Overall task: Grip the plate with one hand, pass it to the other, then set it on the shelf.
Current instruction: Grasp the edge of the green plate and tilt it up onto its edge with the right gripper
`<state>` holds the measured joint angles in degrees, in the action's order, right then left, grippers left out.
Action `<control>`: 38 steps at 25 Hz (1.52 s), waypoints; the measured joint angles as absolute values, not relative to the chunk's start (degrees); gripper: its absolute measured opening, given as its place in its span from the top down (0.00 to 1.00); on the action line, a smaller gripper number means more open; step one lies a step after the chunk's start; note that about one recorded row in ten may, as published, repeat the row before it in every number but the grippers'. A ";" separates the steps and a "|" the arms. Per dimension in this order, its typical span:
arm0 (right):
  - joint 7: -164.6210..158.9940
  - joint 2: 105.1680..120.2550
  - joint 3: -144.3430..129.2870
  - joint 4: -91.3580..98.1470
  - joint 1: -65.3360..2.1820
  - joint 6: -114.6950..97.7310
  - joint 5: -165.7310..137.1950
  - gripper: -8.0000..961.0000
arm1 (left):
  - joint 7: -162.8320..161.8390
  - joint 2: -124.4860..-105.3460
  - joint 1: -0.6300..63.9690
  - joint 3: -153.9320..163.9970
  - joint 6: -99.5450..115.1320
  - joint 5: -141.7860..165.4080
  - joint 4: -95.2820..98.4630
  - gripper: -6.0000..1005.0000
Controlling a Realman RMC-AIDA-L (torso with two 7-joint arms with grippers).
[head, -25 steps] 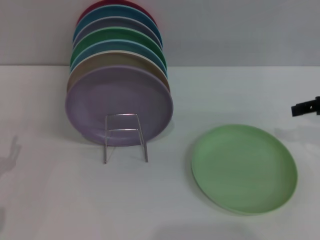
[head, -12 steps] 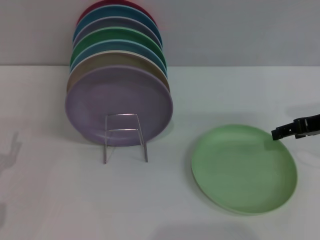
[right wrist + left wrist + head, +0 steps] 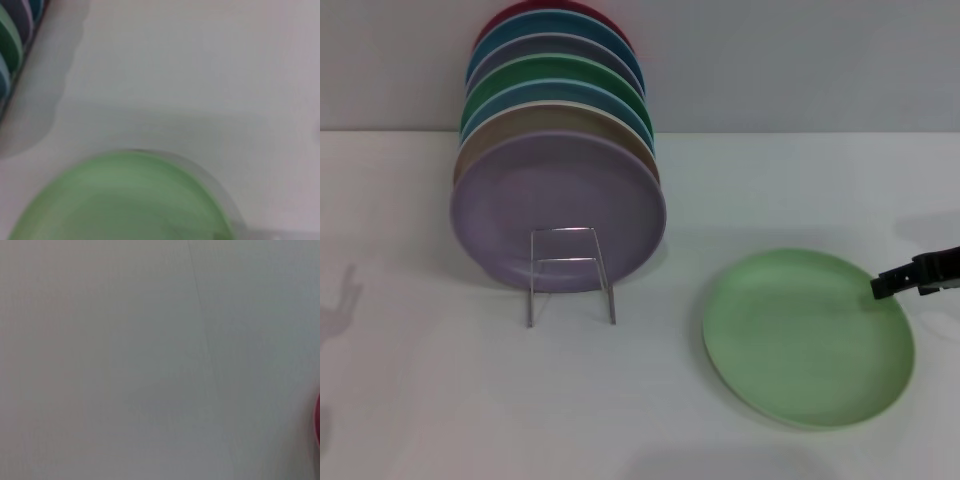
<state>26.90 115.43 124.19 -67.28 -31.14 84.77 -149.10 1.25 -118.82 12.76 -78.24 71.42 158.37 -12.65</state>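
Observation:
The pale green plate [image 3: 808, 338] lies flat on the white table, right of centre. It also fills the lower part of the right wrist view [image 3: 125, 200]. My right gripper [image 3: 885, 285] reaches in from the right edge and sits at the plate's far right rim, low over it. The silver wire shelf [image 3: 570, 275] stands left of the plate, with its looped front facing me. My left gripper is out of view; the left wrist view shows a pale surface and a red plate's edge at the right.
A row of upright coloured plates leans behind the wire shelf, with a lavender plate [image 3: 558, 210] at the front and a tan plate [image 3: 555, 75] behind it. The row also shows in the right wrist view [image 3: 12, 40]. A grey wall [image 3: 800, 60] closes off the back.
My right gripper has come in from the right edge, moving left and down to the green plate's far right rim. The plate and the rack have not moved.

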 joint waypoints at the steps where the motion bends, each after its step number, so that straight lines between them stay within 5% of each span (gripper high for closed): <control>1: 26.85 115.46 124.18 -67.27 -31.18 84.77 -149.62 0.28 | 1.25 -118.82 12.76 -78.24 71.42 158.37 -12.65 0.22; 38: 27.48 115.49 122.85 -61.28 -33.78 81.00 -151.18 0.28 | 1.15 -118.91 12.43 -78.22 71.46 158.38 -12.17 0.22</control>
